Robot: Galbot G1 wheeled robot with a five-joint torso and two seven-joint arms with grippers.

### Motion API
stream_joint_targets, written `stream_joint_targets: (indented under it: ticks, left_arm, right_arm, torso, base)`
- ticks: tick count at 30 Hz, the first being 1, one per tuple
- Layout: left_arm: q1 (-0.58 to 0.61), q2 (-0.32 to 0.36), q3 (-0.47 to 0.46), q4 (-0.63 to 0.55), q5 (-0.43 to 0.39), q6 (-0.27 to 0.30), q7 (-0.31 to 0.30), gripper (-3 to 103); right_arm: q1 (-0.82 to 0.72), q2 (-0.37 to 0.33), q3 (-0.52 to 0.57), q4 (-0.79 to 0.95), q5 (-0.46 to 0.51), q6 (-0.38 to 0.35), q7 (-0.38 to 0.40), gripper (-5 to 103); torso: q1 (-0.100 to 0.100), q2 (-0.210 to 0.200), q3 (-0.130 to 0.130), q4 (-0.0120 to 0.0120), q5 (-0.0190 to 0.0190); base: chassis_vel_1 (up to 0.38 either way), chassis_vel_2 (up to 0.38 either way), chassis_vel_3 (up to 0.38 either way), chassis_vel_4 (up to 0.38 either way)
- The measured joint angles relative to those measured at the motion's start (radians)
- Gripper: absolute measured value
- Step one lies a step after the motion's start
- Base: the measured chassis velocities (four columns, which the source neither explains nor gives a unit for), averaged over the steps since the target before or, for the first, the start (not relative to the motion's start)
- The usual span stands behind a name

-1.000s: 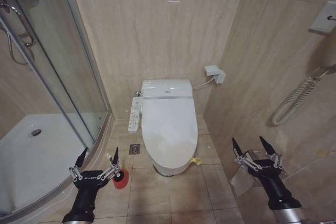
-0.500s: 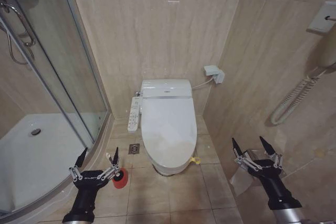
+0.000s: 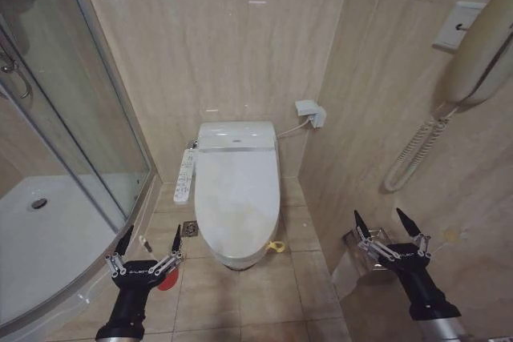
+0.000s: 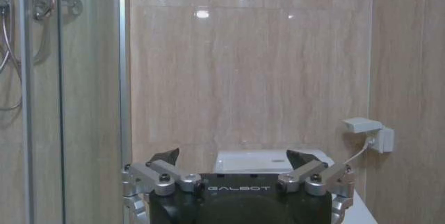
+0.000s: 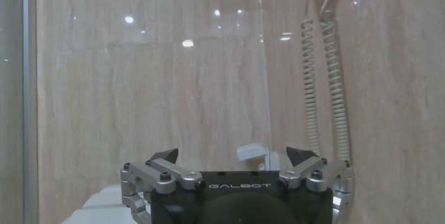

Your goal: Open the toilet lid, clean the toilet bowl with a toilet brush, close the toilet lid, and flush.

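The lid [image 3: 237,196] lies shut, long axis running away from both tools. The left tool [image 3: 150,239] and right tool [image 3: 386,224] gape wide, empty. The brush [image 3: 147,244] slants just beyond the left tool.

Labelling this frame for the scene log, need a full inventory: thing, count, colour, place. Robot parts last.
glossy white oval plastic toilet lid: 1, white, shut, centre against the back wall
small yellow strap: 1, yellow, at the lid's front edge
long white control panel: 1, white, on the toilet's left side
thin white toilet brush in a round red cup holder: 1, white and red, on the floor left of the toilet, partly behind the left gripper
floor drain: 1, grey, floor between shower and toilet
white wall socket box: 1, white, back wall right of the tank
glass shower enclosure: 1, clear, left
corded wall handset: 1, cream, right wall
left gripper: 1, black and silver, open, low left
right gripper: 1, black and silver, open, low right
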Motion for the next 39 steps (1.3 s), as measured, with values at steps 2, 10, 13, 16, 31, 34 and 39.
stream_joint_targets:
  ticks: [2,10,13,16,31,34,39]
  left_arm:
    - [0.000,0.000,0.000,0.000,0.000,0.000,0.000,100]
    - [0.000,0.000,0.000,0.000,0.000,0.000,0.000,100]
    - [0.000,0.000,0.000,0.000,0.000,0.000,0.000,100]
    - [0.000,0.000,0.000,0.000,0.000,0.000,0.000,100]
    - [0.000,0.000,0.000,0.000,0.000,0.000,0.000,100]
    - [0.000,0.000,0.000,0.000,0.000,0.000,0.000,100]
    - [0.000,0.000,0.000,0.000,0.000,0.000,0.000,100]
  right_arm:
    - [0.000,0.000,0.000,0.000,0.000,0.000,0.000,100]
    - [0.000,0.000,0.000,0.000,0.000,0.000,0.000,100]
    - [0.000,0.000,0.000,0.000,0.000,0.000,0.000,100]
    - [0.000,0.000,0.000,0.000,0.000,0.000,0.000,100]
    - [0.000,0.000,0.000,0.000,0.000,0.000,0.000,100]
    - [0.000,0.000,0.000,0.000,0.000,0.000,0.000,100]
    - [0.000,0.000,0.000,0.000,0.000,0.000,0.000,100]
  torso:
    - [0.000,0.000,0.000,-0.0001,-0.0009]
    - [0.000,0.000,0.000,-0.0001,-0.0005]
    - [0.000,0.000,0.000,-0.0001,-0.0004]
    - [0.000,0.000,0.000,-0.0001,-0.0003]
    - [0.000,0.000,0.000,0.0000,-0.0004]
    - [0.000,0.000,0.000,0.0001,-0.0005]
    - [0.000,0.000,0.000,-0.0001,-0.0005]
  base:
    - [0.027,0.034,-0.023,-0.023]
    - [0.019,0.030,-0.022,-0.017]
    - [0.000,0.000,0.000,0.000]
    - [0.000,0.000,0.000,0.000]
    - [0.004,0.012,-0.008,-0.010]
    - [0.028,0.034,-0.035,-0.022]
    - [0.000,0.000,0.000,0.000]
